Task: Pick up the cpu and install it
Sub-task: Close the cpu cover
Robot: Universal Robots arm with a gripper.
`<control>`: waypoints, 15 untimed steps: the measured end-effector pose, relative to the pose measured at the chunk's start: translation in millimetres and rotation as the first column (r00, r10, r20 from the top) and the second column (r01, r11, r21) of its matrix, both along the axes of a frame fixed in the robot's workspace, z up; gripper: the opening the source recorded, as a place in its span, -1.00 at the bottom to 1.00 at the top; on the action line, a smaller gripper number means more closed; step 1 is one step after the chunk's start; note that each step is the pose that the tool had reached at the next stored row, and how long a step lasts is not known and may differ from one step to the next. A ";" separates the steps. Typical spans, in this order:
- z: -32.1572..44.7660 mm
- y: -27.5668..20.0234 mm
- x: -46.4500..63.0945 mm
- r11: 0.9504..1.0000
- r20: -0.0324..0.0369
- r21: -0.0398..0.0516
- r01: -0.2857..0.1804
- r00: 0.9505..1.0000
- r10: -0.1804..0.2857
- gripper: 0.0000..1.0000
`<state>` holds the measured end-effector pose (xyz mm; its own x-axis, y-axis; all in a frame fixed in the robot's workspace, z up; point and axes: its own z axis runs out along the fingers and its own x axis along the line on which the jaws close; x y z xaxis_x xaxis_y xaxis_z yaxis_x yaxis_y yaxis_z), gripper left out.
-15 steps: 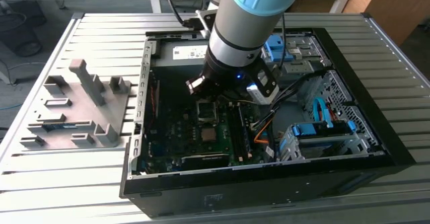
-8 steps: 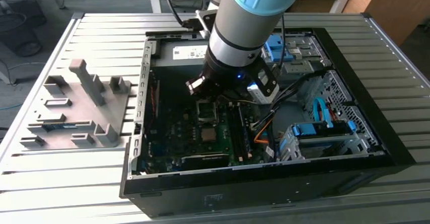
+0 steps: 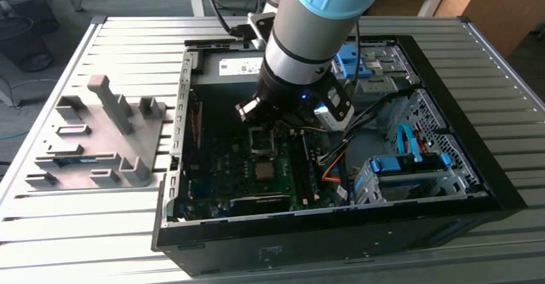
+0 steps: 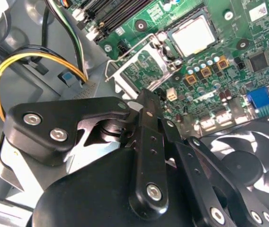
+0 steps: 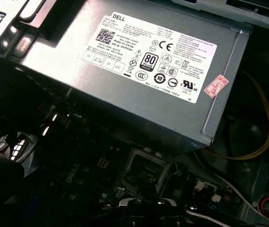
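The cpu (image 4: 193, 37) is a small pale silver square lying flat in its socket on the green motherboard (image 4: 229, 71). Beside it, the socket's metal retaining frame (image 4: 139, 66) is swung open. In the exterior view the socket area (image 3: 258, 169) sits in the middle of the open black PC case (image 3: 477, 188). My gripper (image 3: 265, 123) hangs inside the case just above the board, a little beyond the socket. In the second wrist view its black linkage (image 4: 146, 101) stands close to the open frame and nothing shows in its grasp.
The large grey power-supply box (image 5: 139, 71) with a white label lies close by. A black fan (image 4: 253, 151) and yellow cables (image 4: 25, 61) flank the gripper. Blue drive cages (image 3: 409, 163) fill the exterior view's right. A grey parts fixture (image 3: 94, 137) lies outside the case.
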<state>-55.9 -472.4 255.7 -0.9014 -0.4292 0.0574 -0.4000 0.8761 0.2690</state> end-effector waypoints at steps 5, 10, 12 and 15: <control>0.0 0.0 0.0 1.000 0.000 0.000 -0.022 1.000 0.022 -0.80; 0.0 0.0 0.0 0.999 0.000 0.000 -0.043 0.999 0.043 -0.80; 0.0 0.0 0.0 0.999 0.000 0.000 -0.051 0.999 0.051 -0.80; 0.0 0.0 0.0 0.998 0.000 0.000 -0.063 0.998 0.063 -0.80</control>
<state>-55.9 -472.4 255.8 -0.8725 -0.4852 0.0574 -0.4545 0.8491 0.2691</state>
